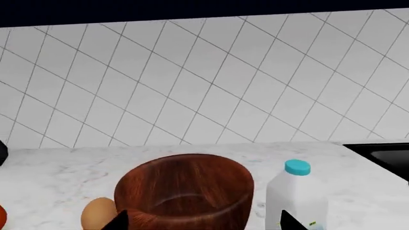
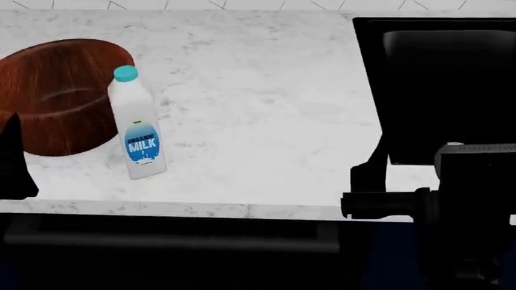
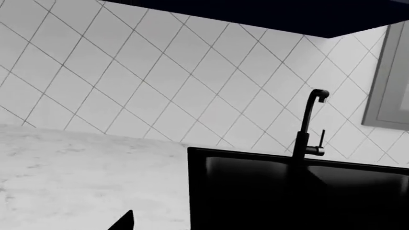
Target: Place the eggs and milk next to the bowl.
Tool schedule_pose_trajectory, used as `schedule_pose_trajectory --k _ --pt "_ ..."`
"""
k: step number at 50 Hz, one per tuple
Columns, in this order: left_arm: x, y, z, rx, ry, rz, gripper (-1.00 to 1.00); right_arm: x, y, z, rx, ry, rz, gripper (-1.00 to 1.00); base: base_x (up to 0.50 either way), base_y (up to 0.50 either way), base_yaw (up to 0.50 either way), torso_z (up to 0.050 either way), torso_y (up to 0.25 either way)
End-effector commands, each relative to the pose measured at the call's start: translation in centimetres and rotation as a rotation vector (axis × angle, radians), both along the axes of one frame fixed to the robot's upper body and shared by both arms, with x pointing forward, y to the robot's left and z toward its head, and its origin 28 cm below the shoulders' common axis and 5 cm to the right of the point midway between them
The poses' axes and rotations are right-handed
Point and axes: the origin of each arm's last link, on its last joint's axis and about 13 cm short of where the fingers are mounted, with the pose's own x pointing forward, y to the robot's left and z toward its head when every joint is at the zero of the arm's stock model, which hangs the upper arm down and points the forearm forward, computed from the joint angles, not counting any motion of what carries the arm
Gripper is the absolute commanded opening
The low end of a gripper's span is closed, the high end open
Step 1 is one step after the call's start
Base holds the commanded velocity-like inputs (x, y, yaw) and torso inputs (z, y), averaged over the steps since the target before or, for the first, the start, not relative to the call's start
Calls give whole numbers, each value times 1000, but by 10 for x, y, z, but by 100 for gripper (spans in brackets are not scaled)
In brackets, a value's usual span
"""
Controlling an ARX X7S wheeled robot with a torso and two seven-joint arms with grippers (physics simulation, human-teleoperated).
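White plastic milk bottle (image 2: 139,130) stands upright on the marble counter (image 2: 266,109), blue cap up, label facing the robot, just beside the glossy wood-grain bowl (image 2: 57,93) on the sink side, probably touching or a hair apart; can't tell which. Reads as already placed: upright, free-standing, nothing gripping it. On the bowl's other side, left wrist view shows the pale tan egg (image 1: 98,213) close against the bowl wall, and a sliver of reddish-brown at the frame edge that is likely the darker egg (image 1: 2,216), too cropped to confirm. So milk and at least one egg sit next to the bowl; judging from this, the task looks near done. Left gripper (image 1: 204,221) hangs low in front of the bowl, two dark fingertips spread wide with bowl and bottle between them in view, holding nothing, released. Right gripper: only one dark fingertip corner shows in its wrist view, arm parked at the counter edge by the black sink (image 2: 439,84) and faucet (image 3: 310,127), well apart from the task items; can't tell its state.
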Motion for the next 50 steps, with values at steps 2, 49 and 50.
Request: schedule_pose_trajectory --k 2,49,50 --pt "-3 -3 -9 -12 -2 -3 100 -1 6 -8 1 0 10 100 0 500 0 0 0" --pt "0 -2 -10 -12 3 -1 100 -3 5 -9 25 12 5 100 95 285 0 0 0" --pt "1 -2 -10 -13 2 -1 100 -2 4 -9 24 12 5 100 500 0 0 0 0"
